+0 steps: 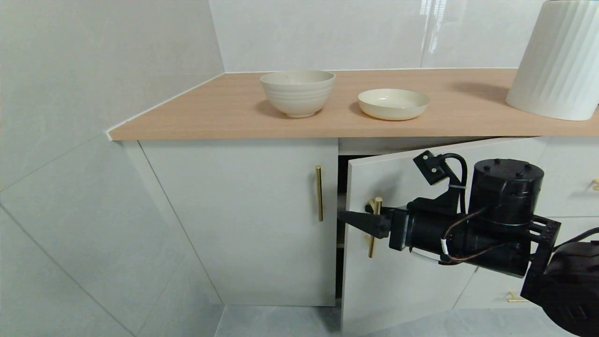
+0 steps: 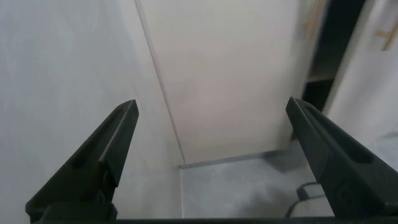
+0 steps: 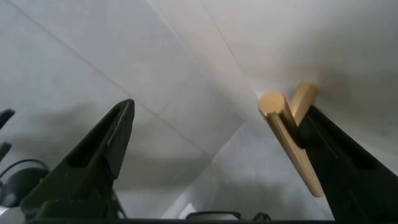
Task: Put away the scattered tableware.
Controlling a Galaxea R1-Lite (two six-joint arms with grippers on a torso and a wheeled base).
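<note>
Two pieces of tableware stand on the wooden counter [image 1: 224,112]: a deep cream bowl [image 1: 297,92] and, to its right, a shallow cream dish [image 1: 393,103]. Below them the right cabinet door [image 1: 402,281] is partly swung out, leaving a dark gap beside it. My right gripper [image 1: 360,220] is level with that door's gold handle [image 1: 373,225]. In the right wrist view the gripper [image 3: 219,109] is open, with the handle [image 3: 291,140] just inside one finger. My left gripper [image 2: 211,104] is open and holds nothing, low in front of the cabinet's left side.
The left cabinet door [image 1: 243,220] is closed, its gold handle [image 1: 318,193] next to the gap. A tall white ribbed container [image 1: 559,58] stands at the counter's right end. A tiled wall runs along the left, with grey floor below.
</note>
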